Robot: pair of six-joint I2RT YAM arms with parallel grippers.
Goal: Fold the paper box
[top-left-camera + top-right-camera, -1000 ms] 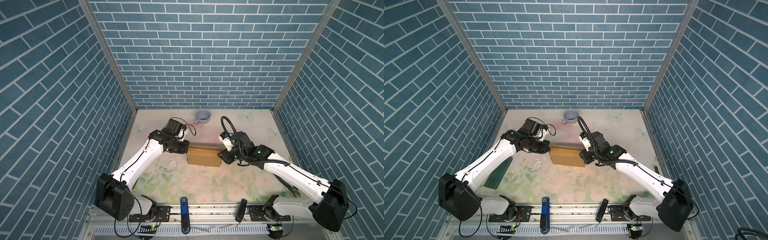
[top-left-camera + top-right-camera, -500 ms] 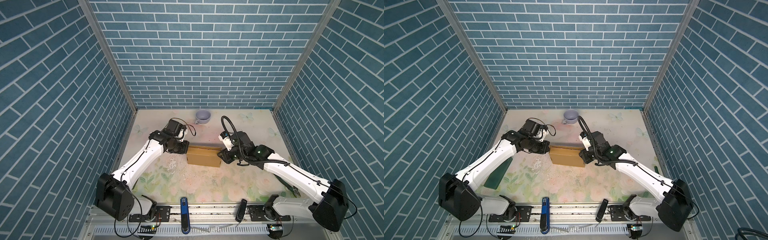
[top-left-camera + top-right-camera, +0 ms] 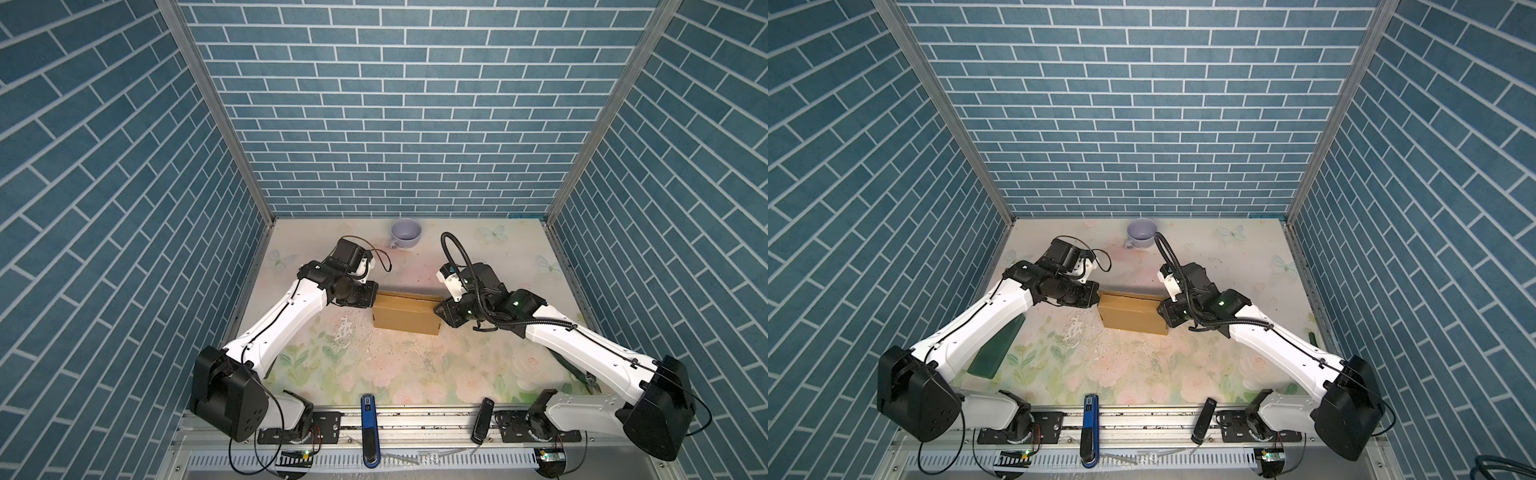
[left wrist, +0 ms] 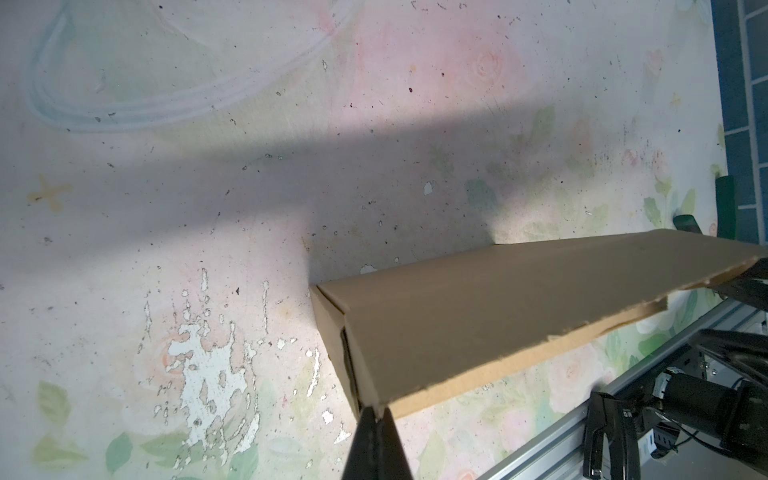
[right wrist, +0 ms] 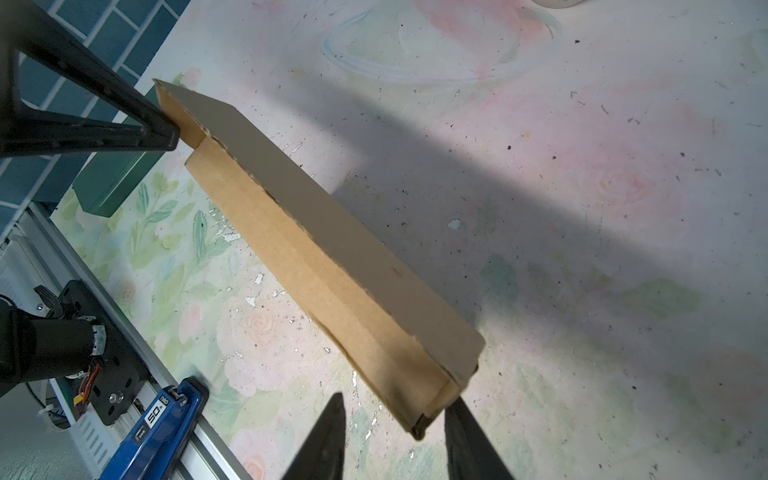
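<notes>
A blue flat tool (image 5: 153, 432) at the flowered counter's (image 5: 582, 208) front edge reads "50"; the left hand (image 4: 376, 413) pinches the plain brown cardboard paper box (image 4: 498, 311) tight, and the right hand (image 5: 395, 399) stands half-open astride its other end.

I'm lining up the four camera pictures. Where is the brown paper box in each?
In a top view: paper box at the middle of the table mat.
In a top view: same spot.
Left wrist: box stretching away from the left gripper at its corner.
Right wrist: box, near end between the right gripper fingers.
Shared landmark: flaked white patch on the mat beside it.
</notes>
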